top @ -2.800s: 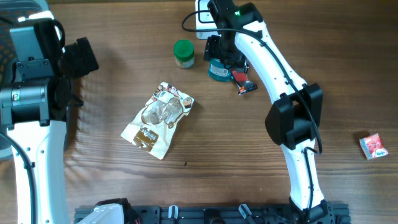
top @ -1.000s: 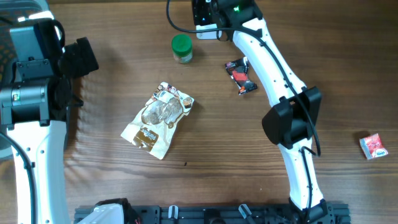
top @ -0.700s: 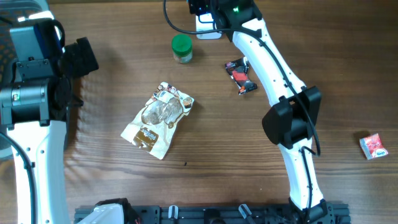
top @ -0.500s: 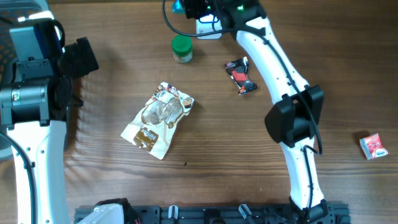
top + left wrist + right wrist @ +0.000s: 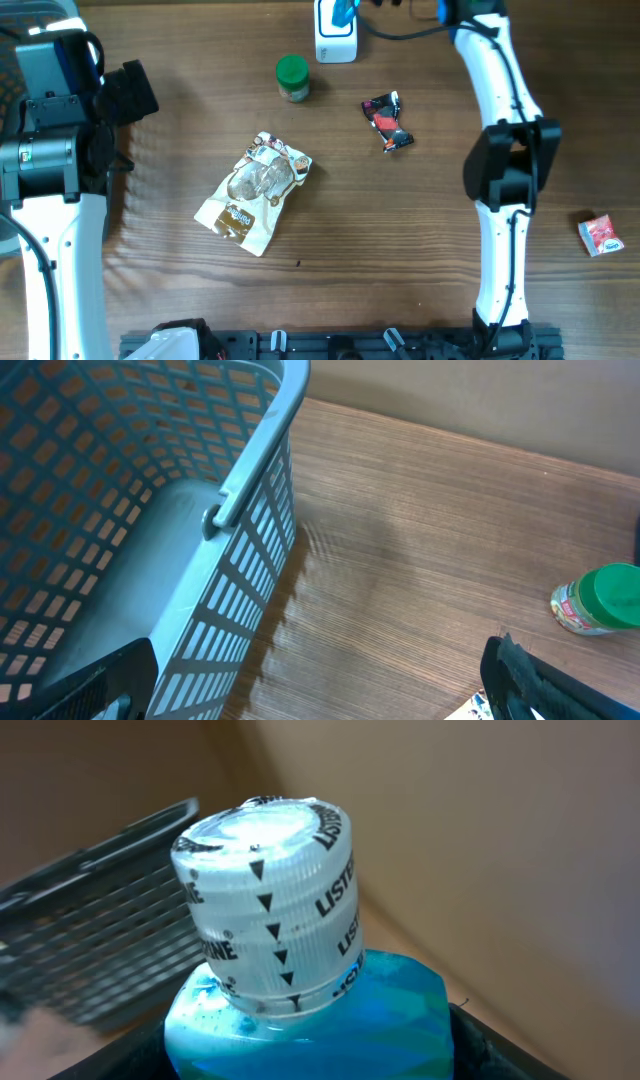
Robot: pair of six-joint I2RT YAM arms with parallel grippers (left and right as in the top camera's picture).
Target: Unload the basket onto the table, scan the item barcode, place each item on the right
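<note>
The wood-grain table (image 5: 400, 260) carries a grey plastic lattice basket (image 5: 120, 510) at its left edge. A crinkled snack bag (image 5: 255, 190) lies near the middle, and a boxy white scanner (image 5: 335, 40) stands at the far edge. The right arm stretches to that far edge, its pincer (image 5: 315, 1055) clamped on the blue bottle (image 5: 310, 1010), which has a ribbed clear cap (image 5: 265, 900), just over the scanner. The left pincer (image 5: 312, 695) hangs with its fingers wide apart.

wooden table (image 5: 400, 260) holds jar (image 5: 293, 80), snack bag (image 5: 254, 192), wrapper (image 5: 387, 122), red packet (image 5: 601, 235), scanner (image 5: 330, 46).
</note>
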